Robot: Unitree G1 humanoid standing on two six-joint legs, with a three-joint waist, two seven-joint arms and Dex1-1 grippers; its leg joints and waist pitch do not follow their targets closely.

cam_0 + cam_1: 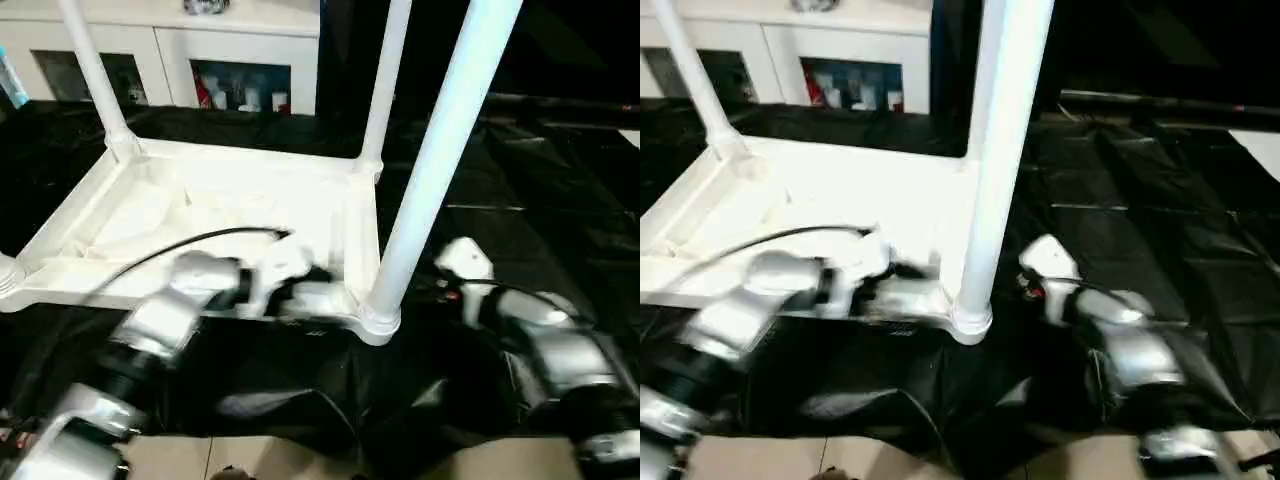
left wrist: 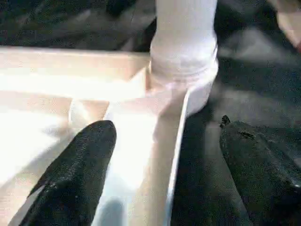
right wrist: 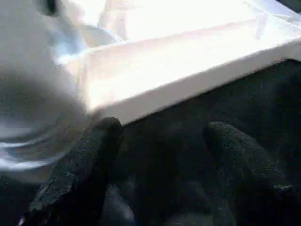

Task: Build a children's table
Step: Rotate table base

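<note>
The black sheeting [image 1: 520, 200] covers the ground under everything, creased and glossy. On it lies the children's table [image 1: 200, 215], all white and upside down, its ribbed underside facing up and its legs pointing upward. The nearest leg [image 1: 430, 160] rises from the table's near corner socket, on the robot's right; two more legs stand at the far corners, and the stub of a fourth shows at the near corner on the robot's left. Beyond the table's far edge stands a white cabinet [image 1: 200, 50] with glass doors and small coloured items behind them.

The left end effector [image 2: 164, 169] reaches over the table's near rim just beside the nearest leg. Its two black fingers [image 2: 80, 165] stand wide apart and straddle the rim, one over the ribbed inside, the other over the black sheeting outside; they hold nothing.

The right end effector [image 3: 160, 155] sits off the table, over the sheeting, on the other side of the nearest leg and close to its base. Its fingers are spread moderately wide and empty, pointing toward the table's rim.
</note>
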